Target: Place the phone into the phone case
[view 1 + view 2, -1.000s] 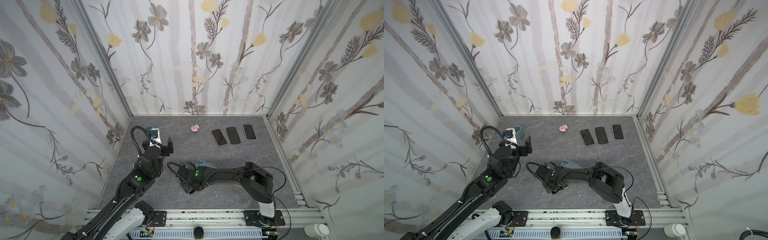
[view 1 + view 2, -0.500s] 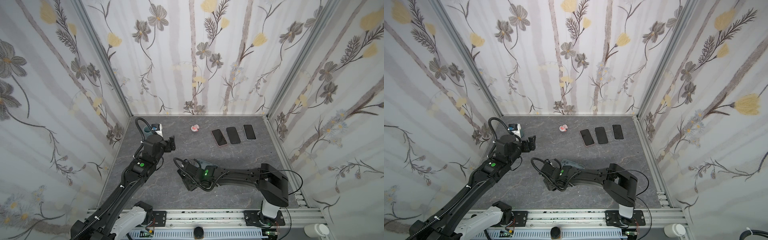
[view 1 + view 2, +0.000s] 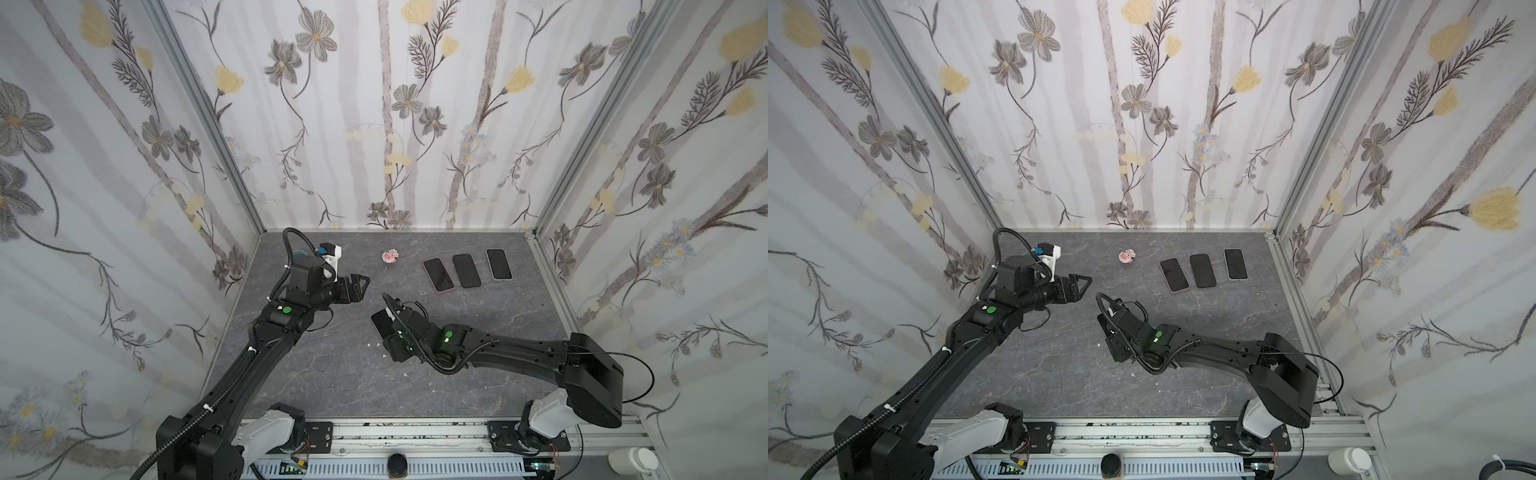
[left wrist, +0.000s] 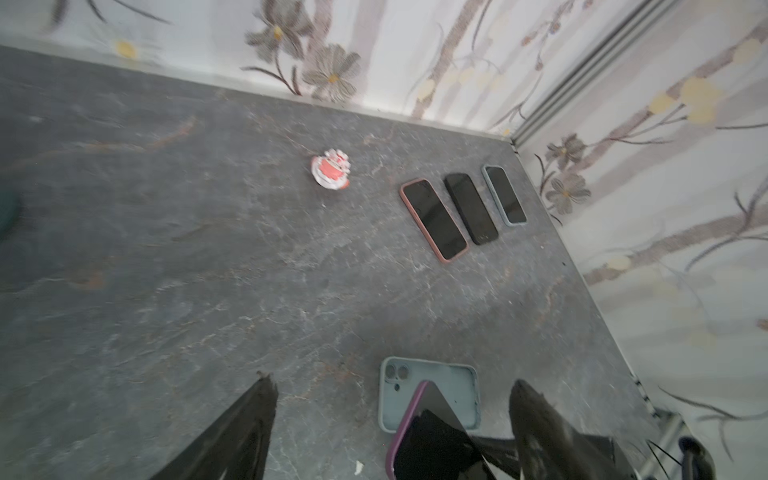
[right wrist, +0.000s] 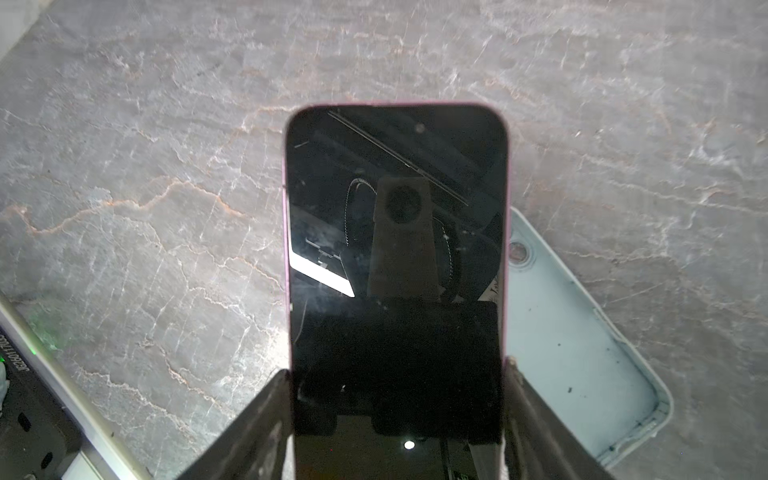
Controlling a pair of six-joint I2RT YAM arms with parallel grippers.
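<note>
Right wrist view: the right fingers (image 5: 257,424) clamp the purple-edged phone (image 5: 395,249) by its sides. It has been carried partly over the pale blue phone case (image 5: 582,353), skewed to it. The left fingers (image 4: 241,428), spread and empty, have turned toward the case. A handover to the left fingers likely comes next.

Floral walls (image 3: 374,104), grey marbled tabletop (image 3: 332,374)

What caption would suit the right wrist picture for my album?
The right end effector grips a purple-edged phone partly over an empty pale-blue case.
</note>
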